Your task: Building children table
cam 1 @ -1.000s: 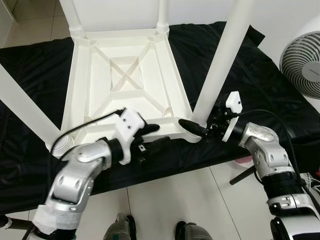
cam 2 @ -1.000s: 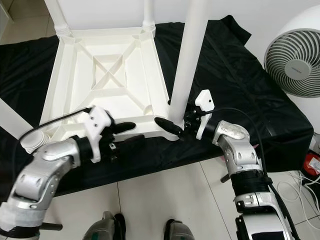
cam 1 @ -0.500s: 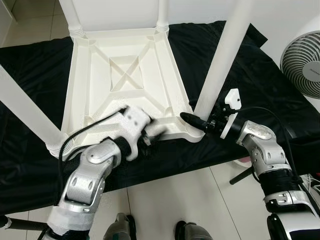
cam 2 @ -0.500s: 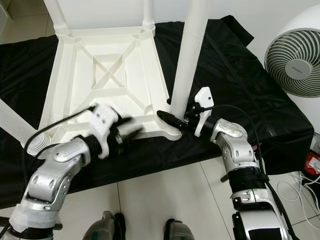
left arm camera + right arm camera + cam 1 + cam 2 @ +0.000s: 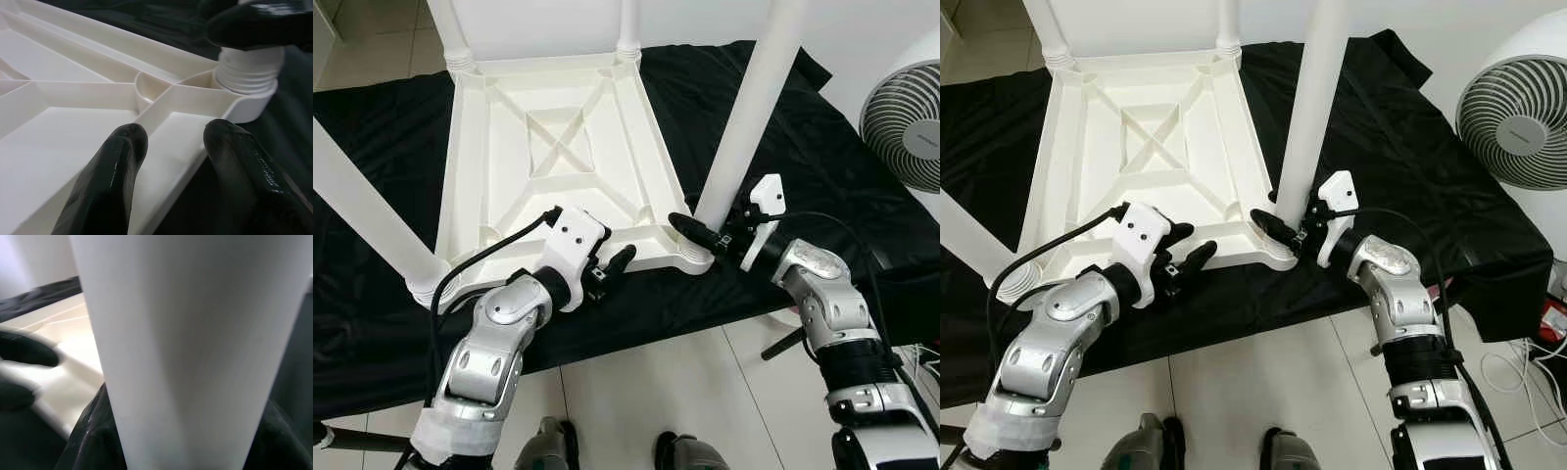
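A white plastic children's table (image 5: 558, 157) lies upside down on a black cloth (image 5: 822, 147), its legs pointing up. My right gripper (image 5: 705, 227) is at the base of the near right leg (image 5: 744, 117). In the right wrist view its black fingers (image 5: 88, 431) hug both sides of that leg (image 5: 181, 347), shut on it. My left gripper (image 5: 612, 266) is at the table's near rim, open. In the left wrist view one finger (image 5: 115, 171) hangs over the inner panel and the other lies outside the rim (image 5: 186, 147), close to the leg's threaded socket (image 5: 247, 73).
The near left leg (image 5: 362, 215) slants up at the left, and two far legs (image 5: 450, 29) (image 5: 628, 24) stand at the back. A white fan (image 5: 906, 108) stands to the right. Pale tile floor (image 5: 646, 392) and my feet (image 5: 548, 446) lie below the cloth's edge.
My left gripper has moved in from the cloth to straddle the table's near rim. My right gripper has shifted a little closer around the near right leg's base.
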You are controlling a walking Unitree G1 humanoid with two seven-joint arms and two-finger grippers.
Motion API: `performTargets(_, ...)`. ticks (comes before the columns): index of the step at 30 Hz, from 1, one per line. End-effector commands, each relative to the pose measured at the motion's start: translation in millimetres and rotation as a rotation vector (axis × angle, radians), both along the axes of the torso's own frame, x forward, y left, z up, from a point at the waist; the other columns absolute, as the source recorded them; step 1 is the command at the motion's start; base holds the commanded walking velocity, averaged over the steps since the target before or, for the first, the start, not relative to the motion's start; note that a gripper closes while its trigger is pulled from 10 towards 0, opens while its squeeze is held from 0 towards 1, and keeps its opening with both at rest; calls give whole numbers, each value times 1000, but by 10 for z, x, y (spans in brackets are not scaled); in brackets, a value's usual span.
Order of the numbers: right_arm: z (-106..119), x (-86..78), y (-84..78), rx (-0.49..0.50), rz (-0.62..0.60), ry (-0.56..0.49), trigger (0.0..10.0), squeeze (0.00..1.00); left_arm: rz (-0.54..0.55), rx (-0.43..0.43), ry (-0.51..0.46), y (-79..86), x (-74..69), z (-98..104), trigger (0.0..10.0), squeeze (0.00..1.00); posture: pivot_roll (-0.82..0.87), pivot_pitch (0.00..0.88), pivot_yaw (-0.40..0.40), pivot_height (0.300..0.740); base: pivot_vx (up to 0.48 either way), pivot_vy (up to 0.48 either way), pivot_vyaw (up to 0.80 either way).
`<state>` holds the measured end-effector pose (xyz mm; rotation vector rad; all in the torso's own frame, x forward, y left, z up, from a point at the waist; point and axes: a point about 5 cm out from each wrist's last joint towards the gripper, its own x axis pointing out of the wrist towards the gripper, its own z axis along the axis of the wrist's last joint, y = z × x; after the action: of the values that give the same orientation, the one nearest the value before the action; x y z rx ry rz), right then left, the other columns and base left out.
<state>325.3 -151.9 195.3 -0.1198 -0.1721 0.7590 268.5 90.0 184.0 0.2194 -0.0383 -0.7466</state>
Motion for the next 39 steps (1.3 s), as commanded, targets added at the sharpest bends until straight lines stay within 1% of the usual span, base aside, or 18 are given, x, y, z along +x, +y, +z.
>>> performTargets(1,-86,-27,16,9,-133,53,0,0,-106,-4,4,-95,-106,-5,10000,0,-31,166,5,740,0,0,0)
performTargets(7,-144,-77,90,11,-197,87,0,0,-146,-1,15,-115,-145,-13,10000,0,-36,165,5,740,0,0,0)
performTargets(9,-218,-119,173,44,-360,128,0,0,-155,4,11,-100,-138,-4,10000,0,-43,162,8,740,0,0,0)
performTargets(10,-218,-119,173,44,-360,128,0,0,-155,4,11,-100,-138,-4,10000,0,-43,162,8,740,0,0,0)
performTargets(11,-240,-159,234,59,-471,127,0,0,-147,10,11,-85,-116,-6,10000,0,-44,160,4,740,0,0,0)
performTargets(16,-231,-183,292,83,-542,117,0,0,-124,15,11,-69,-91,-11,10000,0,-40,155,3,740,0,0,0)
performTargets(17,-220,-187,314,90,-543,119,706,0,-114,11,10,-65,-83,-8,10000,0,-41,151,3,740,0,0,0)
performTargets(18,-201,-192,323,96,-551,120,4902,0,-109,8,10,-65,-82,-5,10000,0,-41,150,3,740,0,0,0)
performTargets(19,-201,-192,323,96,-551,120,4902,0,-109,8,10,-65,-82,-5,10000,0,-41,150,3,740,0,0,0)
performTargets(20,-180,-185,323,100,-535,121,10000,0,-107,2,11,-69,-81,-3,10000,0,-43,146,3,740,0,0,0)
performTargets(22,-129,-160,288,102,-504,111,10000,0,-110,-2,14,-75,-82,-3,10000,0,-44,146,2,740,0,0,0)
performTargets(23,-101,-139,254,96,-478,95,10000,1000,-113,-1,13,-82,-79,-1,10000,0,-44,141,0,740,0,0,0)
performTargets(27,-85,-105,210,84,-354,118,10000,1000,-114,0,12,-91,-69,2,10000,0,-43,140,1,740,0,0,0)
performTargets(29,-42,-107,135,1,-205,90,10000,1000,-117,-6,11,-109,-73,7,10000,0,-43,136,-1,740,0,0,0)
performTargets(31,-26,-106,103,-26,-173,76,10000,1000,-120,-7,12,-116,-77,6,10000,0,-43,136,-1,740,0,0,0)
performTargets(32,-15,-94,53,-45,-141,71,10000,886,-122,-8,12,-124,-82,6,10000,0,-42,133,-1,740,0,0,0)
performTargets(33,-8,-77,16,-73,-120,55,10000,0,-124,-8,12,-129,-82,6,10000,0,-39,131,-1,740,0,0,0)
performTargets(39,-7,-25,-33,-119,-34,50,10000,0,-121,-7,11,-126,-69,13,10000,0,-34,127,1,740,0,0,0)
